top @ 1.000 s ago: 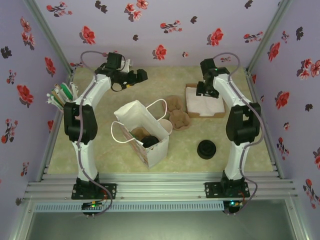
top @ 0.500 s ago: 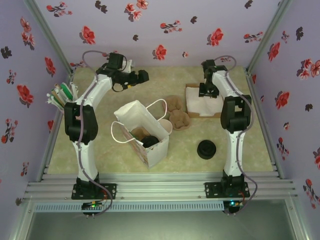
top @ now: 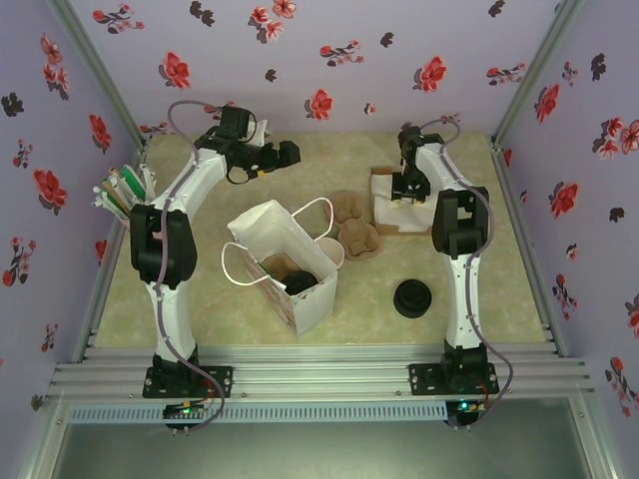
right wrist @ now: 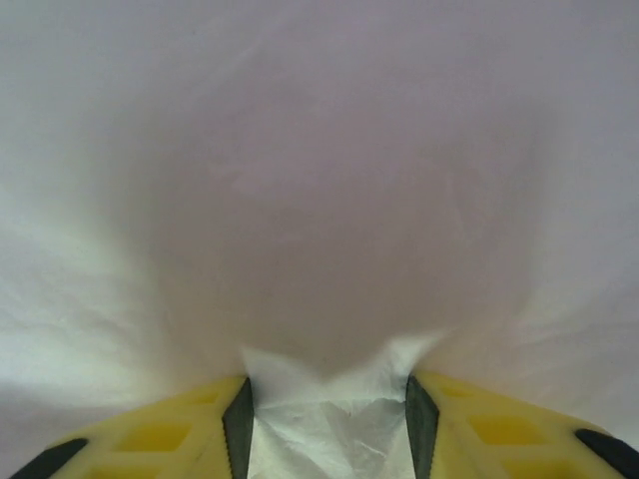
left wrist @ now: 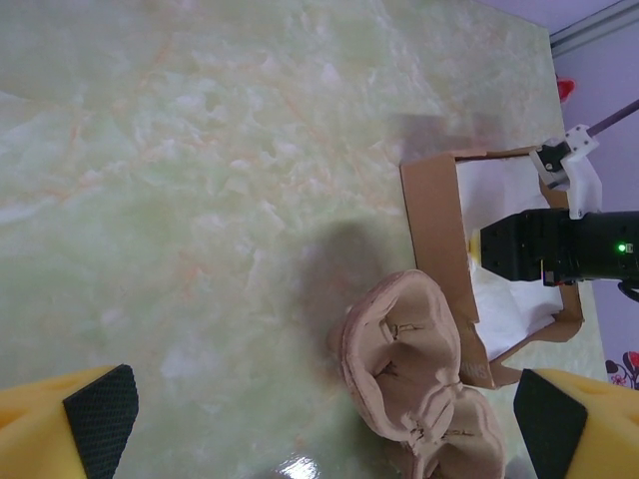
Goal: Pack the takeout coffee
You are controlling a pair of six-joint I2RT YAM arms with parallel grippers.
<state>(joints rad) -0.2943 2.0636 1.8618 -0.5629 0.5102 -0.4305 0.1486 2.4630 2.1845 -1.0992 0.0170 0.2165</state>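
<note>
The table (top: 200,299) carries the white paper bag (top: 275,235) at its centre, standing open-mouthed so that items can be lowered in from above. The cardboard box (top: 399,229) of napkins stands at the far right, with loose pulp carriers (top: 354,228) between box and bag. A stack of lids (top: 412,297) rests near the right arm's base. The takeout coffee (top: 301,282) sits inside the bag, lid up, just beside a carrier (top: 277,267).

The left gripper (top: 288,153) hovers over the far table with its fingers spread wide and holding nothing; we judge it parked clear of the work. The right gripper (right wrist: 326,409) is down in the box, fingers drawn narrow on a raised fold of napkin (right wrist: 319,200), probably the next item to pack.

Against a second ago, the right arm has swung its elbow inward and the wrist has sunk into the box. The left gripper has edged rightward. Bag, coffee and lids have not moved.
</note>
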